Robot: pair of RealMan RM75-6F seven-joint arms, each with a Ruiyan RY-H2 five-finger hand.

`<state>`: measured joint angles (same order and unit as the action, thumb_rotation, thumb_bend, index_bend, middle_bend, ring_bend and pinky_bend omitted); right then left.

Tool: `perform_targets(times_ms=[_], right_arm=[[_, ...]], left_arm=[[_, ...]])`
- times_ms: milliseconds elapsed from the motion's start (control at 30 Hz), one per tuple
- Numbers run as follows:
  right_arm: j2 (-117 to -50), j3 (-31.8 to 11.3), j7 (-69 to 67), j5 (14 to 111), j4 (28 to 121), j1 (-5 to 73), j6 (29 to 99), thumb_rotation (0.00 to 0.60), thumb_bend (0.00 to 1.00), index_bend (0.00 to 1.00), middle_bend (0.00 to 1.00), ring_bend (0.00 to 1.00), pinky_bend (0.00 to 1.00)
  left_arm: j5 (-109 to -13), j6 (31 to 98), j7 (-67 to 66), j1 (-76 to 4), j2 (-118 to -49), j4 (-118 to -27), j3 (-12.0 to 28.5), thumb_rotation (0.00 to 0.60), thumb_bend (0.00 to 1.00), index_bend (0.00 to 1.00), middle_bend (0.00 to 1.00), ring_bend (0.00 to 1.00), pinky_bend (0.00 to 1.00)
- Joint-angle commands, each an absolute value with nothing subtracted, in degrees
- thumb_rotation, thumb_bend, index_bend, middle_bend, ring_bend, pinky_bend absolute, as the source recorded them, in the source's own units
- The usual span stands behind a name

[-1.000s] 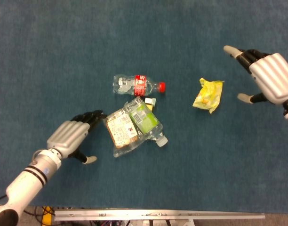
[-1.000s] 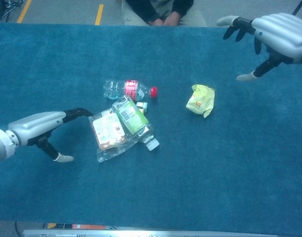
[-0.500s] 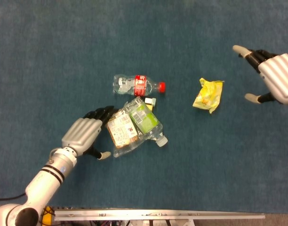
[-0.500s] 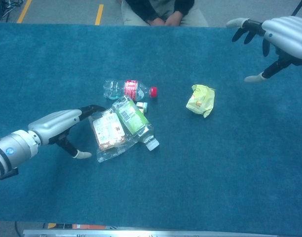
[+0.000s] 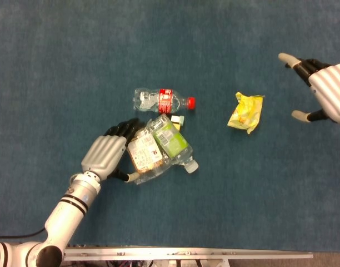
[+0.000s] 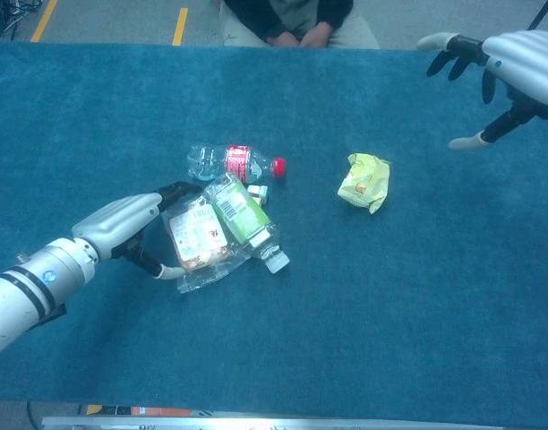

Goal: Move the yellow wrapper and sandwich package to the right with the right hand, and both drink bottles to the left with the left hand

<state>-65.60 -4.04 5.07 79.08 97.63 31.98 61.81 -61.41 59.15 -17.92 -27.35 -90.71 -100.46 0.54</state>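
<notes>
The sandwich package (image 5: 144,156) (image 6: 197,238) lies mid-table with the green-labelled bottle (image 5: 173,141) (image 6: 242,215) lying partly on its right side. A red-labelled bottle (image 5: 165,100) (image 6: 235,163) with a red cap lies just behind them. My left hand (image 5: 105,156) (image 6: 120,224) is against the package's left edge, fingers spread by its upper corner and thumb touching its lower corner; it holds nothing. The crumpled yellow wrapper (image 5: 246,112) (image 6: 365,182) lies to the right. My right hand (image 5: 326,90) (image 6: 516,64) hovers open beyond the wrapper, at the far right.
Blue cloth (image 5: 75,55) covers the whole table. A seated person (image 6: 287,18) is at the far edge in the chest view. A metal rail (image 5: 186,255) runs along the near edge.
My left hand has slid right across the cloth until it reached the sandwich package's left edge. My right hand has drifted a little further right. The objects have not moved.
</notes>
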Motion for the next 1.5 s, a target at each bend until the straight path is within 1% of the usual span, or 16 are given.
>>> perform_targets(times_ms=[33, 233, 467, 733, 833, 1000, 1200, 1500], right_arm=[[-65.6, -4.2, 5.1, 79.0, 97.7, 31.9, 61.8, 0.6, 0.05, 0.06, 0.28, 0.29, 0.52], [-65.9, -4.5, 5.2, 78.9, 97.8, 31.8, 61.4, 0.6, 0.05, 0.06, 0.29, 0.29, 0.52], [-66.0, -5.0, 5.3, 79.0, 98.2, 31.6, 61.5, 0.6, 0.05, 0.06, 0.29, 0.29, 0.52], [-65.4, -5.0, 4.6, 79.2, 98.7, 31.1, 61.3, 0.6, 0.05, 0.06, 0.29, 0.29, 0.52], [-65.3, -5.0, 4.2, 79.5, 98.7, 31.0, 61.3, 0.6, 0.05, 0.06, 0.29, 0.29, 0.52], [-65.0, -5.0, 3.8, 79.9, 99.0, 30.8, 61.3, 0.6, 0.05, 0.06, 0.29, 0.29, 0.52], [-64.5, -4.9, 3.4, 80.1, 99.2, 30.4, 61.3, 0.6, 0.05, 0.06, 0.3, 0.29, 0.52], [-64.4, -4.9, 3.1, 79.9, 99.2, 30.2, 60.7, 0.6, 0.05, 0.06, 0.3, 0.29, 0.52]], left_arm=[[-61.6, 59.7, -17.6, -27.1, -91.4, -99.2, 0.8, 0.6, 0.17, 0.0, 0.0, 0.0, 0.09], [-61.8, 61.5, -16.5, -26.7, -91.3, -97.7, 2.3, 0.6, 0.17, 0.0, 0.0, 0.0, 0.09], [-61.8, 61.5, -15.3, -27.1, -90.2, -96.5, 4.2, 0.6, 0.17, 0.0, 0.0, 0.0, 0.09], [-59.9, 58.8, -19.6, -27.9, -83.5, -103.0, 1.6, 0.6, 0.17, 0.0, 0.0, 0.0, 0.09], [-59.5, 58.3, -19.6, -28.1, -82.8, -105.1, 1.2, 0.6, 0.17, 0.0, 0.0, 0.0, 0.08], [-60.0, 58.5, -20.7, -28.9, -85.3, -104.1, 1.3, 0.6, 0.17, 0.0, 0.0, 0.0, 0.07], [-60.0, 58.7, -20.8, -29.8, -89.0, -99.9, 2.5, 0.6, 0.17, 0.0, 0.0, 0.0, 0.07], [-59.2, 57.6, -19.5, -30.8, -90.1, -97.1, 3.5, 0.6, 0.17, 0.0, 0.0, 0.0, 0.07]])
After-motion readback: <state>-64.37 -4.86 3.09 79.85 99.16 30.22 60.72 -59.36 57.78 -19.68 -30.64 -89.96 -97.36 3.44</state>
